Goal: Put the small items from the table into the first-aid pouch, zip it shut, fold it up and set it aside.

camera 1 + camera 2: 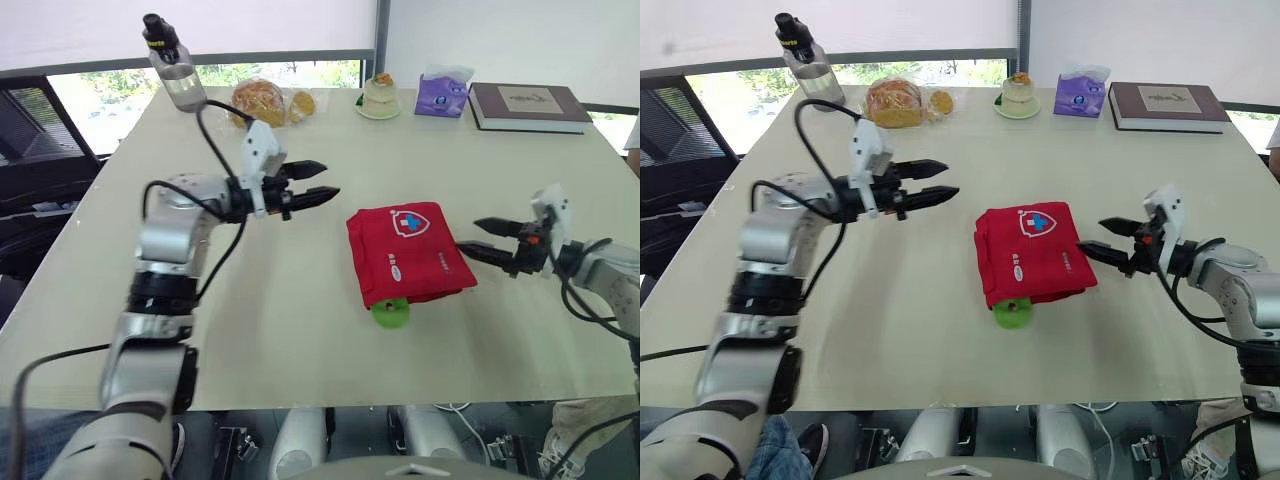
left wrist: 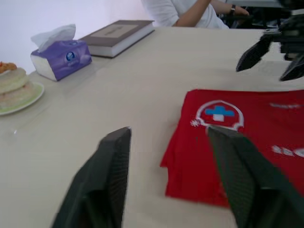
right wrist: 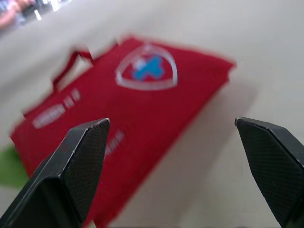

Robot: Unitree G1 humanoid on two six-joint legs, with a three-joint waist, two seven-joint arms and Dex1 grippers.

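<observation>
Peeking from beneath the pouch [image 1: 405,250] is a green item [image 1: 391,316].

Bright daylight from the window [image 1: 100,100]; pouch [image 3: 142,109] blurred close up.

Red first-aid pouch [image 1: 408,250]: white shield emblem with blue cross, white lettering, folded flat on bench [image 1: 300,330]. Lies between hands: just beside right hand [image 1: 470,235], well apart from left hand [image 1: 328,178]. Green small item [image 1: 391,313] pokes from under pouch's near edge.

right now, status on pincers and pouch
Left pincer open, empty. Right pincer open, beside first-aid pouch. Green item pokes out from its near edge.
</observation>
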